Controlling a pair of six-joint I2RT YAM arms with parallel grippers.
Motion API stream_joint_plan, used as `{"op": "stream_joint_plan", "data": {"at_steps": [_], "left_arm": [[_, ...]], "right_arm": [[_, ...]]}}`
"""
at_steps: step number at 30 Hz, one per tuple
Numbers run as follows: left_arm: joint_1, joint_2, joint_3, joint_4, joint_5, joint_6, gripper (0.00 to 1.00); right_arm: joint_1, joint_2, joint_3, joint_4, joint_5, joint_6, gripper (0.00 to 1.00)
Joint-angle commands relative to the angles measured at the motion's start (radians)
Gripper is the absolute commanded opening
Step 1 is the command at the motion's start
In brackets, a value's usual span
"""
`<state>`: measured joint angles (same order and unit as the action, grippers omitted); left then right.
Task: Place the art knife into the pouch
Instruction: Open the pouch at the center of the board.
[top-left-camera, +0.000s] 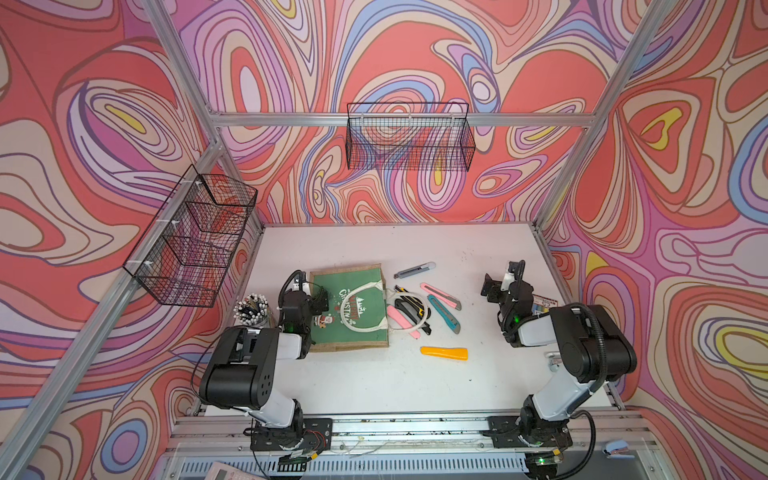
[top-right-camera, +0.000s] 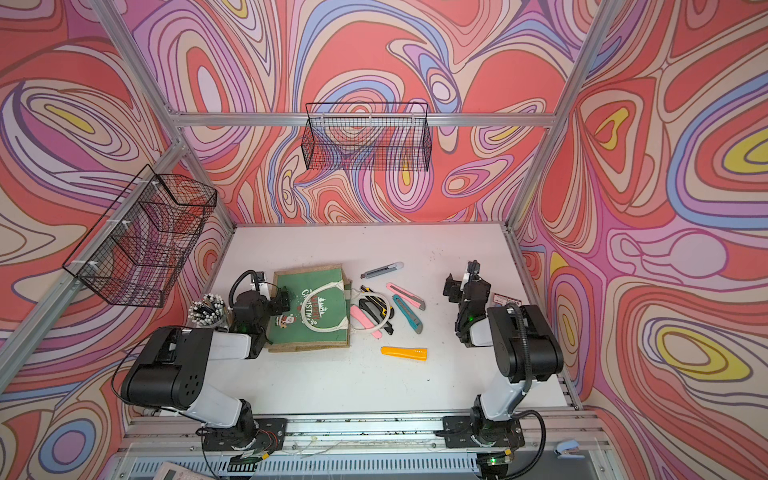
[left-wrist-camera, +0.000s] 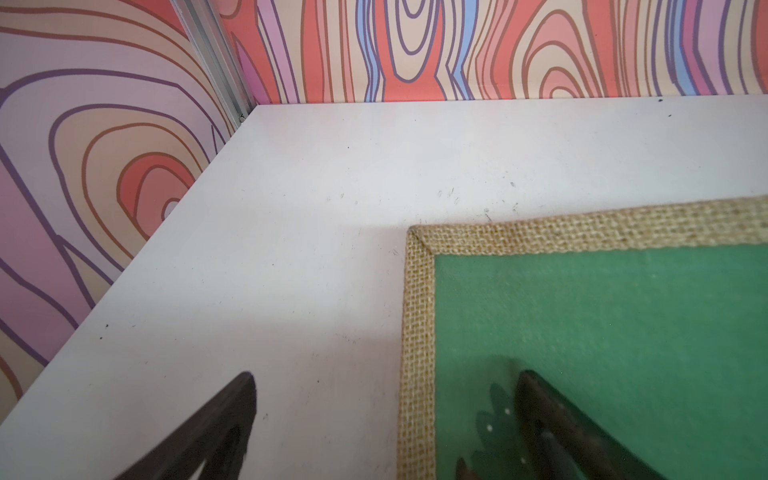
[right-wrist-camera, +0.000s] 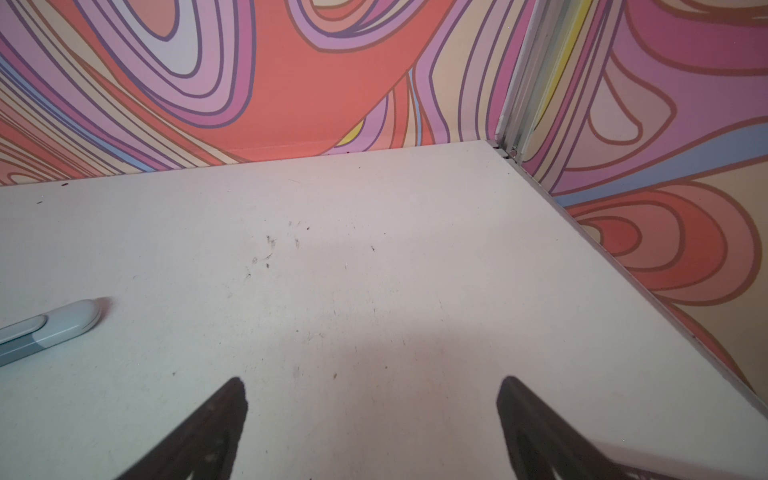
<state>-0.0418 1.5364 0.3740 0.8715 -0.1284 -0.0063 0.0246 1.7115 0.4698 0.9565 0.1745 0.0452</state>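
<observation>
- The tan jute pouch with a green front panel (top-left-camera: 353, 316) lies flat on the white surface (top-left-camera: 374, 386). The left hand (left-wrist-camera: 384, 376), fingers apart, straddles its edge.
- Coloured plastic art knives (top-left-camera: 444, 313) lie between the pouch and the right hand (right-wrist-camera: 372, 380), which is spread wide and empty.

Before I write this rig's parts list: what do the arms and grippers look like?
Matching left arm and right arm: black joint housings, white link shells, black ribbed cable hoses, a green light near each wrist. On left gripper and right gripper: black, tapered fingers.
</observation>
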Motion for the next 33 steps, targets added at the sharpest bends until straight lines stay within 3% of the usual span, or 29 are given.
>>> {"op": "stream_joint_plan", "data": {"at_steps": [1, 3, 6, 9, 13, 18, 23, 26, 33], "left_arm": [[-0.075, -0.109, 0.049, -0.141, -0.088, 0.059, 1.00], [-0.161, -0.164, 0.107, -0.256, -0.216, 0.119, 1.00], [-0.254, -0.196, 0.188, -0.295, -0.335, 0.158, 1.00], [-0.292, -0.206, 0.330, -0.521, -0.447, 0.030, 1.00], [-0.338, -0.196, 0.487, -0.793, -0.435, -0.110, 1.00], [-0.471, -0.186, 0.643, -1.053, -0.432, -0.202, 1.00], [-0.567, -0.160, 0.759, -1.378, -0.355, -0.304, 1.00], [-0.593, -0.162, 0.780, -1.504, -0.263, -0.360, 1.00], [-0.636, -0.099, 0.788, -1.588, -0.226, -0.490, 1.00]], "right_arm": [[-0.001, -0.021, 0.013, -0.045, 0.001, -0.018, 0.98], [0.007, -0.061, 0.053, -0.154, 0.052, -0.005, 0.98], [0.022, -0.089, 0.090, -0.233, 0.123, -0.005, 0.98], [0.041, -0.149, 0.183, -0.426, 0.194, 0.025, 0.98], [0.041, -0.224, 0.351, -0.743, 0.075, 0.131, 0.98], [0.040, -0.221, 0.518, -1.059, -0.217, 0.257, 0.96], [0.046, -0.193, 0.539, -1.146, -0.493, 0.372, 0.88], [0.085, -0.200, 0.512, -1.156, -0.481, 0.395, 0.87], [0.208, -0.160, 0.529, -1.173, -0.462, 0.401, 0.86]]}}
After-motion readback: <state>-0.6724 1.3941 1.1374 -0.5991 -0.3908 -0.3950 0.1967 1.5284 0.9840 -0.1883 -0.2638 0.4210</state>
